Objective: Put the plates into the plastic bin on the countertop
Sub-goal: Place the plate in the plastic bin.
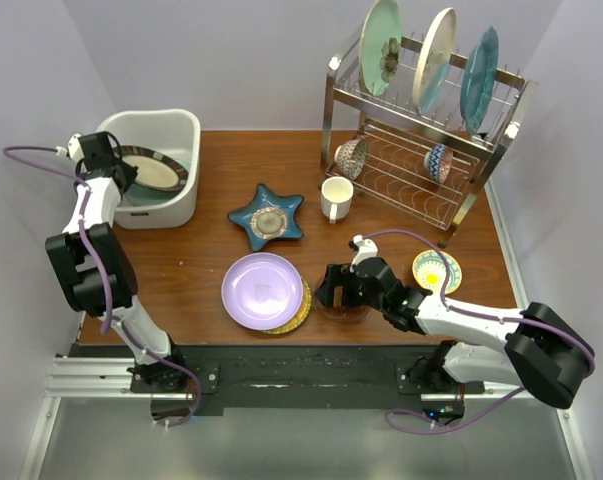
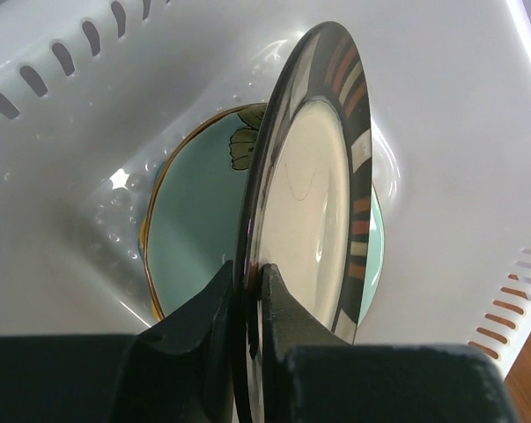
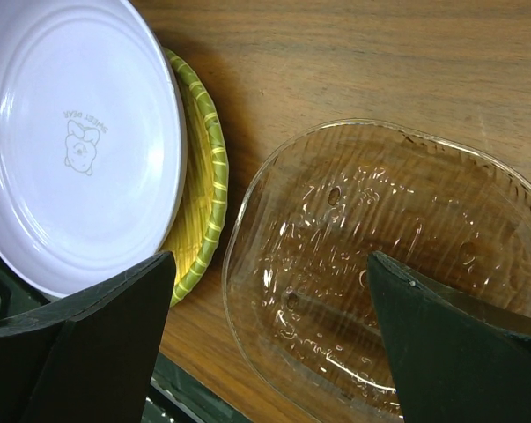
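The bottom of the black-rimmed plate [image 2: 309, 203] is cut off behind my left gripper [image 2: 247, 273], whose fingers are pinched together on its rim, one on each face. The plate stands on edge inside the white bin [image 2: 441, 106]. Beyond my fingers it hides most of a pale green plate [image 2: 195, 211] lying flat on the bin's floor, where only a crescent and part of a flower show.

My right gripper [image 3: 269, 264] has its fingers spread wide and holds nothing. Between and just beyond them a clear glass dish [image 3: 379, 220] sits on the countertop [image 3: 379, 62]. Its near corner is hidden behind my right-hand finger. From above I can just make out the dish's rim under the gripper.

Past my left-hand finger lies the lavender plate [image 3: 80, 141], cut off at the picture's edge. It covers all but a sliver of a yellow-green striped plate [image 3: 203, 176], which lies just beside the glass dish.
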Robot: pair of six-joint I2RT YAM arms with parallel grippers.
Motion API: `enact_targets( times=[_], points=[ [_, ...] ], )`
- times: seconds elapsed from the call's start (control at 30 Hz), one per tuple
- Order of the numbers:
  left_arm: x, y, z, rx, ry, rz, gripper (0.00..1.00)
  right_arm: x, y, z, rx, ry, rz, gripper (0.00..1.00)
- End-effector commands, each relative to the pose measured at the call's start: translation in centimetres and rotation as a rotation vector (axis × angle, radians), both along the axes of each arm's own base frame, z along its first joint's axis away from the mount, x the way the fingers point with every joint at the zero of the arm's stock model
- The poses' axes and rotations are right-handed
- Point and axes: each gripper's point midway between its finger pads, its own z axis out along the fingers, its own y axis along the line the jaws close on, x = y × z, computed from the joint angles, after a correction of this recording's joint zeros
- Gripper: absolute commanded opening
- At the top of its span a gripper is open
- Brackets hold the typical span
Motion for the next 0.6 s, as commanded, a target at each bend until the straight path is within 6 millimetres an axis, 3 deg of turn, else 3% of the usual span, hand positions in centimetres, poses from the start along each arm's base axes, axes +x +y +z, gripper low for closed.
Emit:
enact_targets(
  times=[0.0,0.2,0.43,0.57],
  points=[
    [1.1,-1.6,-0.5,0.008,0.02,-0.082,0.2,1.0,1.3,2.0,0.044,-0.043,0.007,0.93],
    [-0.1,-1.8,-2.6,0.014,0.105,-0.114,0.3,1.0,1.5,2.2,0.048,-0.045,0.011,0.93],
    [0.0,-4.3,-7.6,-0.086,0.23,-0.29,0.32,1.0,1.6,2.5,0.055,-0.049,0.017,0.93],
    [-0.1,-4.5,-8.8,-0.073,0.257,-0.349,0.34,0.9,1.4,2.8,0.057,-0.058,0.017,0.94]
  ],
)
